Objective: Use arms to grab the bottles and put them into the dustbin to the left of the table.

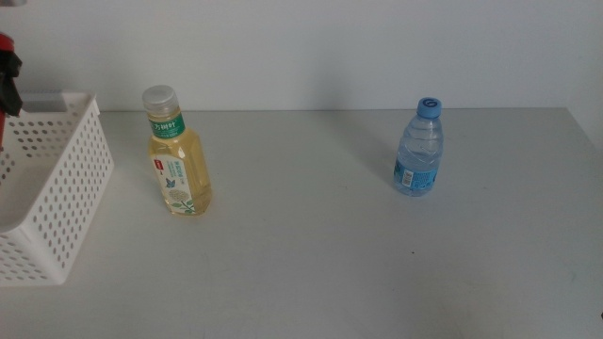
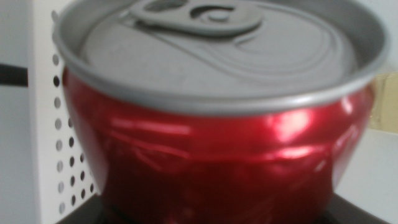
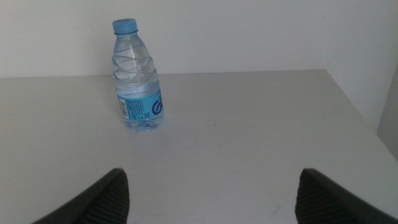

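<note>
A red can [image 2: 217,143] with a grey pull-tab lid fills the left wrist view, and my left gripper is shut on it, with only dark jaw edges showing low at the sides. In the middle view that gripper [image 1: 9,87] and a sliver of the can [image 1: 5,42] hang at the far left, above the white perforated dustbin [image 1: 57,188]. The pale-yellow tea bottle [image 1: 177,155] stands upright just right of the dustbin. The blue-capped water bottle [image 1: 419,151] stands upright at the right. My right gripper [image 3: 211,199] is open, well short of the water bottle [image 3: 138,81].
The grey table [image 1: 311,245] runs back to a white wall. The dustbin's holed wall [image 2: 62,124] shows close behind the can. In the right wrist view the table's back edge [image 3: 357,112] lies not far beyond the water bottle.
</note>
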Robot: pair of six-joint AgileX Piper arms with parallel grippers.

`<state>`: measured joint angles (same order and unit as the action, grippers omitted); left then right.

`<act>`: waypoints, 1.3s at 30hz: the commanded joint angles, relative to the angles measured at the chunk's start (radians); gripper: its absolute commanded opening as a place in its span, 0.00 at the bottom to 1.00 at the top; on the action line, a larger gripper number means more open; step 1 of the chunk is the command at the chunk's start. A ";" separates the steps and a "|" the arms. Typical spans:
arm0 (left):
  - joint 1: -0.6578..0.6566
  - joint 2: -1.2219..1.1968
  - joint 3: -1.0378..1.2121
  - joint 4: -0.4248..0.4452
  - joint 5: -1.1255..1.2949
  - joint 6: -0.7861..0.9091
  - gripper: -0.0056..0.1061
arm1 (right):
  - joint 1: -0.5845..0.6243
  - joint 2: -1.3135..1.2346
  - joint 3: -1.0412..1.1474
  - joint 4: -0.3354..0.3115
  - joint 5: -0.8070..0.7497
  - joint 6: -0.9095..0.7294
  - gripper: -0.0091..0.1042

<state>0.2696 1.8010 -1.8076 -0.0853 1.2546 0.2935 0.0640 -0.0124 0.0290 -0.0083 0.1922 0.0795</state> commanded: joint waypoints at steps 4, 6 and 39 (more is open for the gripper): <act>0.000 0.018 -0.047 0.094 0.062 0.023 0.04 | -0.005 -0.023 -0.010 -0.012 -0.080 -0.004 0.91; 0.000 0.048 -0.047 0.109 0.062 0.023 0.04 | -0.005 -0.023 -0.010 -0.012 -0.080 -0.004 0.91; 0.000 0.323 -0.047 0.103 0.061 -0.007 0.31 | -0.005 -0.023 -0.010 -0.012 -0.080 -0.004 0.91</act>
<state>0.2697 2.1945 -1.8185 0.0129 1.2208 0.3006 0.0640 -0.0124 0.0290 -0.0083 0.1922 0.0795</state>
